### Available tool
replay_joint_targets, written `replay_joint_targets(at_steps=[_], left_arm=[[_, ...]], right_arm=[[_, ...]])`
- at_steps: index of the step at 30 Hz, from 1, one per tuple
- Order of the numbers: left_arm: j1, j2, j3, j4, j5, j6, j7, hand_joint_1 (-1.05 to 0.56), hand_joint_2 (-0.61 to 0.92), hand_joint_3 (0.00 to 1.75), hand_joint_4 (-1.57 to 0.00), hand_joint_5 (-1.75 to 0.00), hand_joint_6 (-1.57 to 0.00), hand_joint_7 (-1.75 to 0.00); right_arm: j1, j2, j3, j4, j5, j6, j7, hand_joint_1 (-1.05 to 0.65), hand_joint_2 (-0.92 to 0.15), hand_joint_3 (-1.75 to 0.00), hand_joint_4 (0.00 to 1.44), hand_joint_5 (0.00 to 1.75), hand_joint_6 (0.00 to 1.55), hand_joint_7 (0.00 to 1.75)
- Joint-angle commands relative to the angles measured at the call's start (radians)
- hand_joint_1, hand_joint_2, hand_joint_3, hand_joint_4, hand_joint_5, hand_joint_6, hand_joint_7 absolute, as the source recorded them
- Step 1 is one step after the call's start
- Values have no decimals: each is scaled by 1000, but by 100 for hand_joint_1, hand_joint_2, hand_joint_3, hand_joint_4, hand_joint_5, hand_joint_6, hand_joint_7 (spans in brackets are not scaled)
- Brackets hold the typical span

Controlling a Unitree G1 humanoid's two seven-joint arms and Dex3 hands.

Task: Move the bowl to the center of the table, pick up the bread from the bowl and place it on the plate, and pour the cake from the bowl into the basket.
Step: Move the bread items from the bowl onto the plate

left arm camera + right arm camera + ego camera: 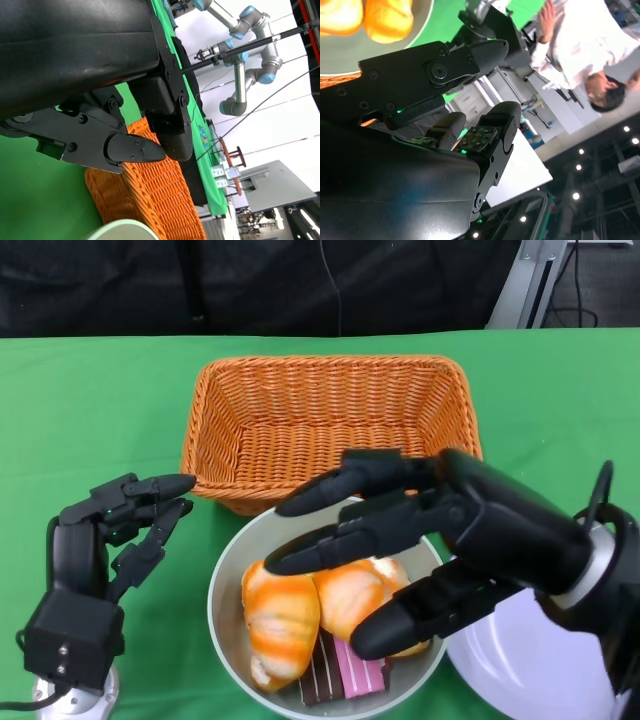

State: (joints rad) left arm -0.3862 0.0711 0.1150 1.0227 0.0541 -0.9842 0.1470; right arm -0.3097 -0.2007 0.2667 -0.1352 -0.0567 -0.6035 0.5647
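Two breads (320, 615) are lying in our bowl (225, 585); our empty, spread right hand (420, 540) is hovering above, and we are not closing around either one.

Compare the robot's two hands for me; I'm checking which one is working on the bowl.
The right hand reaches over the bowl, fingers spread above the bread; the left hand hangs beside the bowl, over bare green cloth. The right hand looks larger in the head view. Both are black and hold nothing.

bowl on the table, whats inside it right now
The bowl holds two orange bread rolls and striped cake slices at its near side. The right hand hovers over it, covering part of the contents.
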Motion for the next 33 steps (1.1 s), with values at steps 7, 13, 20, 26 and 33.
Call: replay_joint_targets(at_steps=[7, 13, 20, 26, 33], left_arm=[[4, -2, 42, 18, -157, 25, -235, -34, 91, 8, -86, -53, -95, -40], [-7, 35, 27, 42, -52, -32, -172, -39, 92, 1, -87, -59, -83, -68], [-19, 26, 39, 60, -35, -55, -142, -35, 92, 8, -84, -64, -81, -77], [-39, 46, 38, 105, -24, -103, -143, -29, 92, 26, -86, -55, -85, -66], [-41, 8, 40, 92, 34, -103, 14, -18, 92, 27, -91, -54, -91, -61]], right_arm=[[-39, 15, 48, 41, -89, -22, -59, -76, -92, -2, 70, 35, 74, 0], [-49, 31, 67, 103, -151, -98, -119, -75, -92, -1, 72, 26, 72, 0], [-86, 35, 90, 227, -208, -211, -167, -75, -92, -1, 75, 23, 73, 1], [-105, 37, 112, 344, -244, -328, -211, -76, -92, -1, 77, 20, 76, 1], [-134, 48, 125, 467, -269, -420, -251, -74, -92, -3, 79, 18, 77, 1]])
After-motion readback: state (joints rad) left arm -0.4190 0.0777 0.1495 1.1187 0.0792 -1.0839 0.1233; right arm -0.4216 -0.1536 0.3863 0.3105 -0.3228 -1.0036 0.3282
